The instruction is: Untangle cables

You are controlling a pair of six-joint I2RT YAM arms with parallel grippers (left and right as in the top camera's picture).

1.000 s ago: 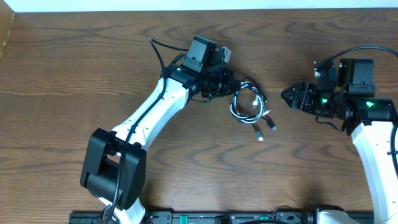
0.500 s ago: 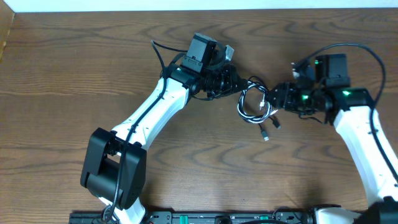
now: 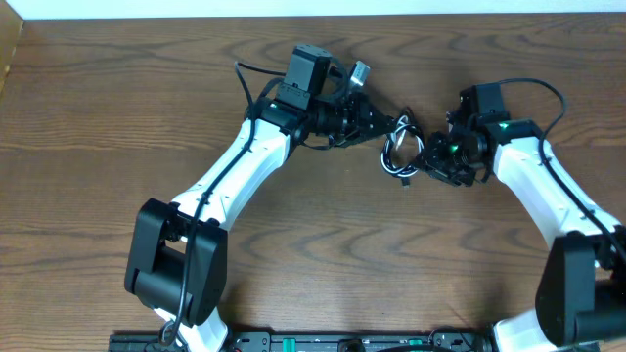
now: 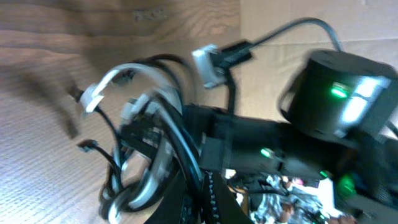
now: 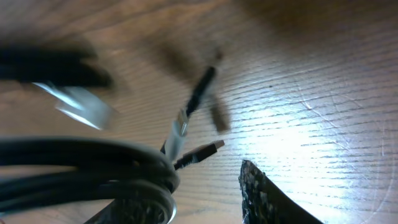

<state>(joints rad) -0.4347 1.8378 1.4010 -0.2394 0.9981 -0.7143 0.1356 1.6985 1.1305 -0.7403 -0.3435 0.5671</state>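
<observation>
The white and black cables (image 3: 396, 156) form one small tangled coil between my two grippers near the table's middle back. My left gripper (image 3: 384, 125) is shut on the coil's top; in the left wrist view the white cord (image 4: 149, 186) and black cord (image 4: 180, 143) run between its fingers (image 4: 202, 190). My right gripper (image 3: 426, 156) is open at the coil's right side. In the right wrist view the coil (image 5: 112, 174) lies against its left finger, with a gap to the right finger (image 5: 267, 199). A black plug (image 5: 202, 152) and a white plug (image 5: 179, 134) hang loose.
The wooden table (image 3: 117, 147) stretches wide on the left and in front. Its back edge (image 3: 196, 14) meets a pale wall. The left arm's thick black wire (image 3: 249, 83) loops behind its wrist. A black rail (image 3: 293, 342) runs along the front edge.
My right arm has swung left from the table's right side up to the coil. My left gripper has shifted right and back with the coil, which now hangs tighter and smaller.
</observation>
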